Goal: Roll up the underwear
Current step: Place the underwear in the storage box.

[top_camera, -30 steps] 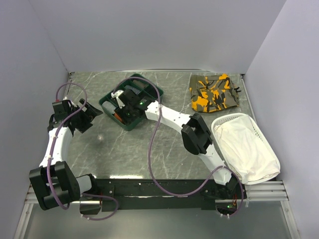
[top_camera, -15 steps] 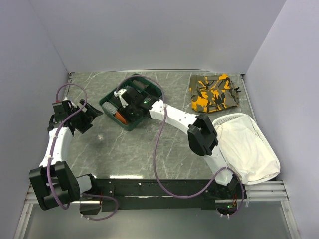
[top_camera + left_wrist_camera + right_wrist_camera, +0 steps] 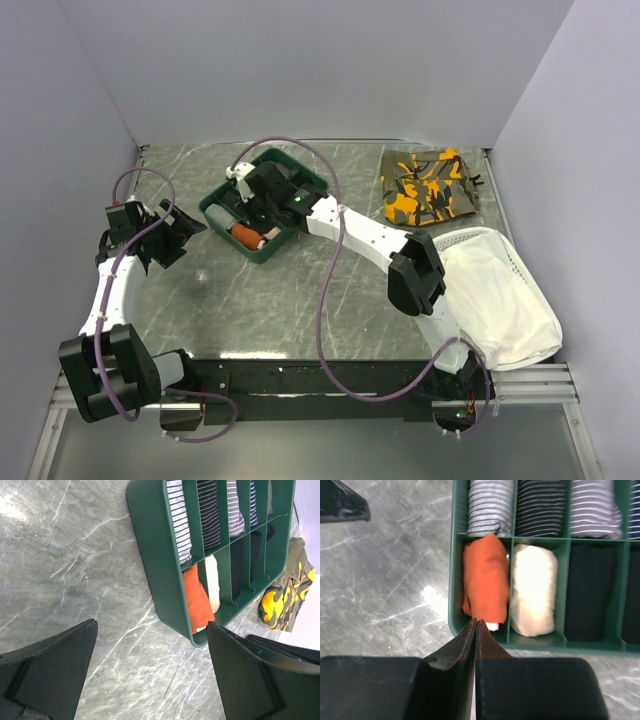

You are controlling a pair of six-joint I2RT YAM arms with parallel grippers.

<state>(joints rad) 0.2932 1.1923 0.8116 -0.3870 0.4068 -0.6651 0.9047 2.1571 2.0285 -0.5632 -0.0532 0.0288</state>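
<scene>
The underwear point(image 3: 486, 577) is lying rolled into a tight orange bundle in a corner compartment of the green tray point(image 3: 535, 644), with a scrap of its white band poking out at the near end. The right wrist camera is showing this best. A cream roll point(image 3: 534, 592) is sitting in the next compartment, black rolls point(image 3: 590, 590) are filling the ones beyond it, and striped rolls point(image 3: 490, 505) are lining the row behind. In that same view the right gripper point(image 3: 476, 621) is hanging over the tray's near rim with its two fingers pressed flat together and nothing showing between them. Whether the tips are touching the bundle I cannot tell.

From overhead, the right arm is reaching across the table point(image 3: 260, 300) and covering part of the tray, but the orange bundle is showing there. That view is taking in what the wrists miss: a camouflage garment point(image 3: 430, 187) lying by the far right corner, and a white cloth point(image 3: 495, 290) spilling out of a white basket point(image 3: 515, 262) at the right edge.

The left gripper point(image 3: 151, 624) is hovering off to the tray's left, fingers spread wide and holding nothing. Its camera is framing the tray from the side, with the orange bundle plain in the end compartment.
</scene>
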